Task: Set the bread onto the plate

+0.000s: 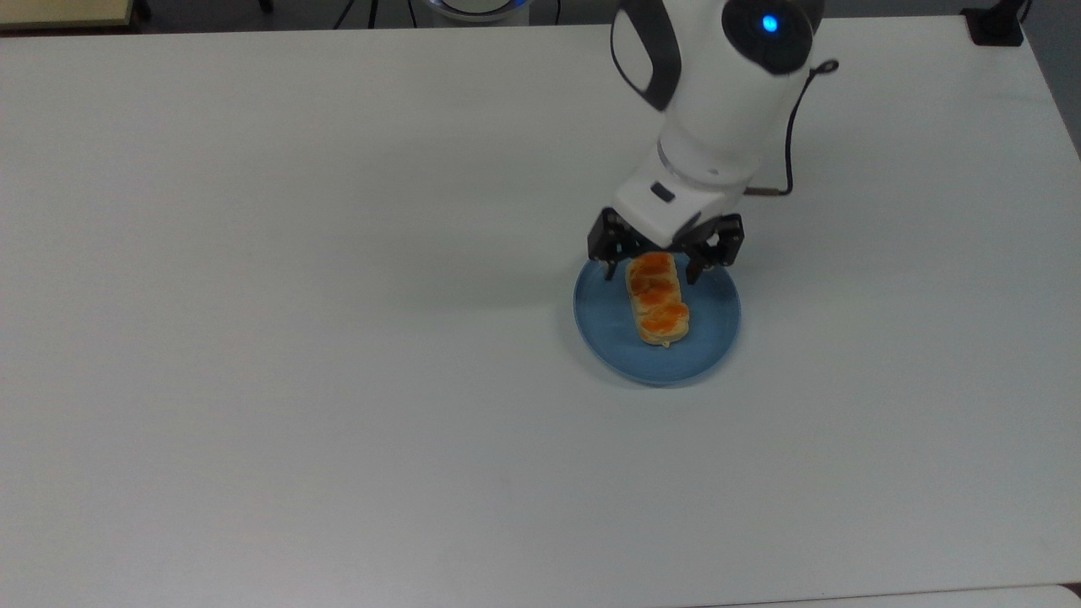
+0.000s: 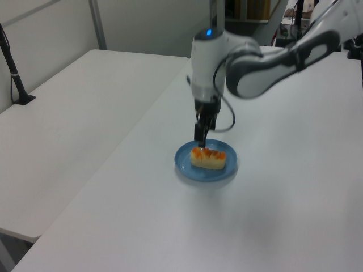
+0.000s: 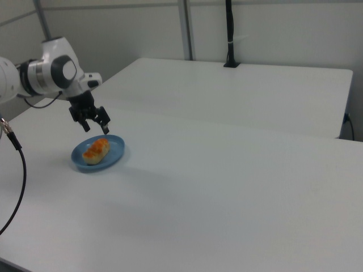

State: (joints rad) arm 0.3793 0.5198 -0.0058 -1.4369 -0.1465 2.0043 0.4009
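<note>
The bread (image 1: 655,299), a pale roll with three orange-brown bumps, lies flat on the light-blue plate (image 1: 709,338). In the left view the bread (image 2: 209,158) rests across the plate (image 2: 187,167), and in the right view the bread (image 3: 96,151) sits inside the plate (image 3: 116,148). My gripper (image 1: 652,272) hangs open just above the roll's far end, one finger on each side, touching nothing. From the side the gripper (image 2: 202,137) is lifted clear of the roll, and the gripper (image 3: 96,127) stands above the plate's rim.
The white table (image 1: 296,338) stretches wide on all sides of the plate. A black post (image 3: 229,34) stands on the adjoining table at the back of the right view. A dark cable (image 1: 781,127) runs along my arm.
</note>
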